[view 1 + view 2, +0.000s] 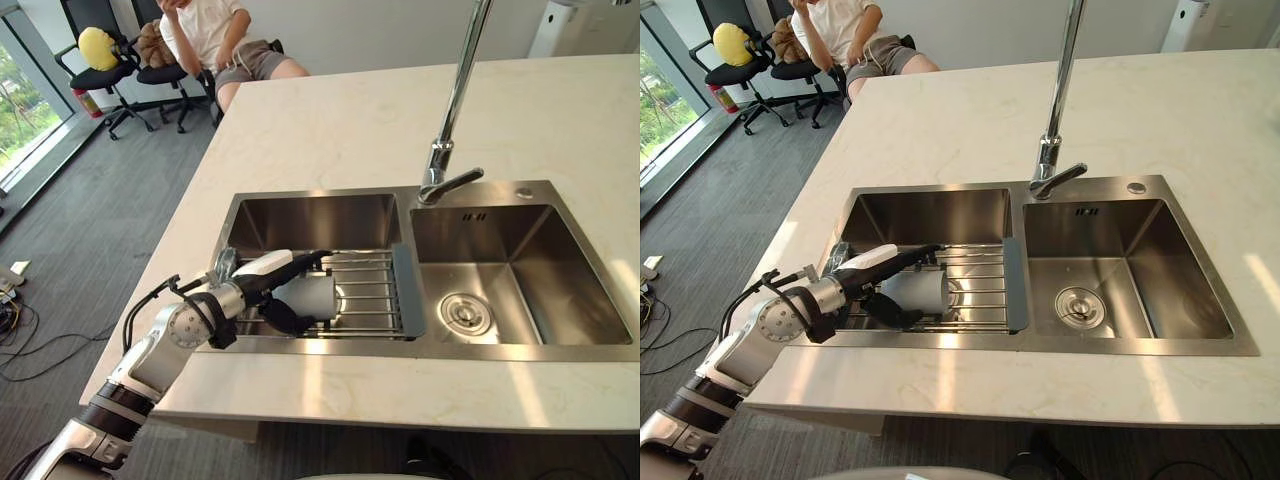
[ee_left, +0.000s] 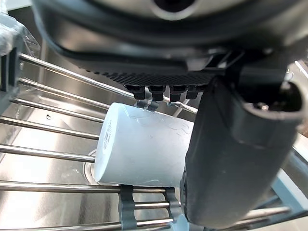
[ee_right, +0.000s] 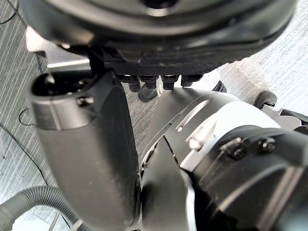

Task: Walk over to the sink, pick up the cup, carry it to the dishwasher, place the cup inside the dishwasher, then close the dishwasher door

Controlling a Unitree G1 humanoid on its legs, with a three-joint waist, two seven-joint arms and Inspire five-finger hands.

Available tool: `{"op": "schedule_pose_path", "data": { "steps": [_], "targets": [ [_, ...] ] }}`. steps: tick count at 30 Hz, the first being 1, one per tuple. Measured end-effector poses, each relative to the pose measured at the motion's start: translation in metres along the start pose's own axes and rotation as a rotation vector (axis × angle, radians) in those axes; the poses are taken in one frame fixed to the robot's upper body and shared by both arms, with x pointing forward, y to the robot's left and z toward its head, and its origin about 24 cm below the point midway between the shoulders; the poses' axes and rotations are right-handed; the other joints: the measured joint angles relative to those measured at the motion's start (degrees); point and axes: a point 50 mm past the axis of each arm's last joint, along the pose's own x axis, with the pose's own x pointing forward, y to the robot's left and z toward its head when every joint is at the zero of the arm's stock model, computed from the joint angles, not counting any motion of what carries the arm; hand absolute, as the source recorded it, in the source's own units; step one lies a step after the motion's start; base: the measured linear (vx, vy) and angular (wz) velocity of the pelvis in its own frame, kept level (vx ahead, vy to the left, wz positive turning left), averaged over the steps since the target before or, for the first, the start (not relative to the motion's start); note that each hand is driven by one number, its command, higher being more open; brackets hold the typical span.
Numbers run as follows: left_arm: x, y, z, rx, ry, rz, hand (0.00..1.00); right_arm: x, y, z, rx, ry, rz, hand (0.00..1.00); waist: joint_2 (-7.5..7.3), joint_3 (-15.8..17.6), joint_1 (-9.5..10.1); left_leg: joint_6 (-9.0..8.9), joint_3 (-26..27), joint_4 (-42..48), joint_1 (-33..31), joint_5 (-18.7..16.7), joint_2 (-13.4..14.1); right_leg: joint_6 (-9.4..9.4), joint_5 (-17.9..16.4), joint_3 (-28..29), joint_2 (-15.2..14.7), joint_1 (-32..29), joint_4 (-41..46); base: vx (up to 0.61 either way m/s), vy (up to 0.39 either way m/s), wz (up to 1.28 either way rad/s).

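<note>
A white cup (image 1: 310,297) lies on its side on a wire rack (image 1: 370,290) across the front of the left sink basin (image 1: 320,215). My left hand (image 1: 262,272) reaches in from the left and straddles the cup: straight fingers lie along its far side and the thumb (image 2: 231,154) stands on the near side. In the left wrist view the cup (image 2: 139,144) rests on the rack bars between thumb and fingers, which are not curled round it. My right hand (image 3: 82,144) hangs low over grey floor, fingers relaxed and holding nothing.
A tall faucet (image 1: 455,100) stands behind the divider between the basins. The right basin (image 1: 510,270) holds only its drain. Pale countertop (image 1: 330,130) surrounds the sink. A person (image 1: 215,35) sits past the counter's far left corner, beside office chairs (image 1: 100,60).
</note>
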Motion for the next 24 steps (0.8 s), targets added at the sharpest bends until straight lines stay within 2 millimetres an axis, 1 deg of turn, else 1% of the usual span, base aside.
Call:
{"op": "schedule_pose_path", "data": {
  "steps": [5,9,13,24],
  "targets": [
    [-0.0024,0.0019,-0.0018,-0.02,0.006,-0.056,1.0,-0.0002,-0.0003,0.0012,-0.001,-0.003,0.002,1.0,0.11,0.06,-0.29,0.06,0.2,-0.23,0.28,-0.01,-0.39,0.14,0.09,-0.17,-0.31,0.01,0.0,0.0,0.001,-0.02],
    [-0.0019,0.0043,-0.0057,-0.021,0.023,-0.065,1.0,-0.0005,-0.0009,0.0023,-0.003,-0.005,0.0,1.0,0.28,0.09,-0.34,0.15,0.2,-0.22,0.3,0.02,-0.57,0.22,0.15,-0.16,-0.5,0.03,0.0,-0.02,-0.002,0.0],
    [-0.0031,0.0067,-0.0072,0.001,0.037,-0.089,1.0,-0.0009,-0.0013,0.004,-0.005,-0.009,0.002,1.0,0.64,0.25,-0.71,0.16,0.21,-0.21,0.3,0.03,-0.57,0.23,0.15,-0.14,-0.5,0.02,0.0,-0.01,-0.002,0.0],
    [-0.0024,0.0067,-0.01,0.016,0.019,-0.062,1.0,-0.0011,-0.0015,0.0051,-0.002,-0.009,0.003,1.0,0.74,0.26,-0.9,0.16,0.42,-0.29,0.3,0.03,-0.59,0.24,0.16,0.07,-0.49,-0.15,0.0,0.0,0.0,0.0]
  ]
}}
